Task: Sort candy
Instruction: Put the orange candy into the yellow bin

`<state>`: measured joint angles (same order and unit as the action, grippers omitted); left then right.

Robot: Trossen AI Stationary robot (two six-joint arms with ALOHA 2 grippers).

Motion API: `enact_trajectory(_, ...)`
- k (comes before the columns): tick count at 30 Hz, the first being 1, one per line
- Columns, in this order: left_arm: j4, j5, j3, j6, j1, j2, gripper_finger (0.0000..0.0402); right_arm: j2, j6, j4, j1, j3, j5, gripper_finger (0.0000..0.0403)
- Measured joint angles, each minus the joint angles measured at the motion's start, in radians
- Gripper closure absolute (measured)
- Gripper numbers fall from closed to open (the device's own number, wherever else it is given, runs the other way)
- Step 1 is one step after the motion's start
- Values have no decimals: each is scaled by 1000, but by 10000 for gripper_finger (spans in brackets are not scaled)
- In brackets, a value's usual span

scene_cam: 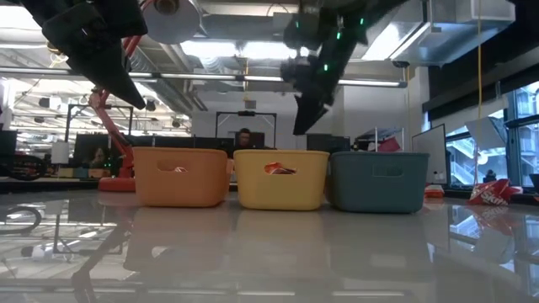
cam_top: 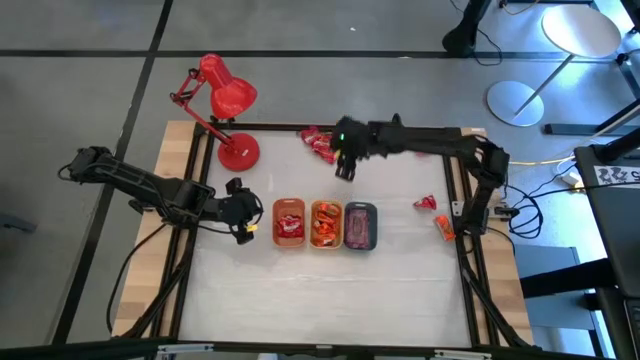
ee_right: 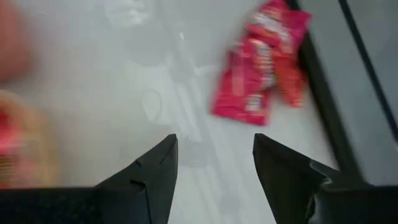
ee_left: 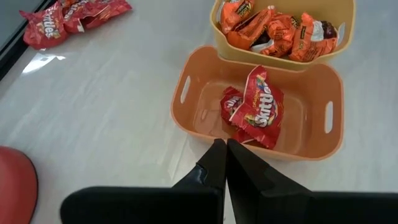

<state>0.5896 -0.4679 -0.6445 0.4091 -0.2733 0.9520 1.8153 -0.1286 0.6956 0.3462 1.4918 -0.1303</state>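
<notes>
Candy in red crinkly wrappers [ee_right: 261, 74] lies in a small loose heap near the table's far edge, just ahead of my right gripper [ee_right: 214, 168], whose fingers stand apart with nothing between them. More sweets sit sorted in the orange oblong tray [cam_top: 289, 223], the yellow tray [cam_top: 326, 223] and the grey tray [cam_top: 360, 225]; two strays [cam_top: 433, 213] rest near the right rail. My left gripper [ee_left: 222, 163] hovers by the orange tray, fingers pressed together and empty. I judge these packets light, soft and slippery, likely to skate on the glossy white tabletop [cam_top: 320, 290]. I would pinch one across its flat middle, straight down, rather than at a crimped end that could fold and slip free.
</notes>
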Motion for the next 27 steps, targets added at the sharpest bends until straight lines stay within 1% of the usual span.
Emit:
enact_trajectory(4, 0, 0, 0, -20, 0, 0, 398, 41, -133, -64, 112, 0, 71, 196)
enact_trajectory(9, 0, 0, 0, -26, 5, 0, 398, 122, -195, -187, 213, 0, 209, 196)
enact_trajectory(13, 1, 0, 0, -5, 9, 0, 398, 187, -233, -242, 257, 2, 230, 196)
enact_trajectory(18, 0, 0, 0, 11, 9, 0, 398, 283, -239, -215, 273, 123, 273, 196)
enact_trajectory(23, 0, 0, 0, 58, 9, 0, 398, 385, -246, -107, 269, 295, 280, 196)
enact_trajectory(27, 1, 0, 0, 76, 5, 0, 398, 433, -247, -57, 270, 369, 273, 196)
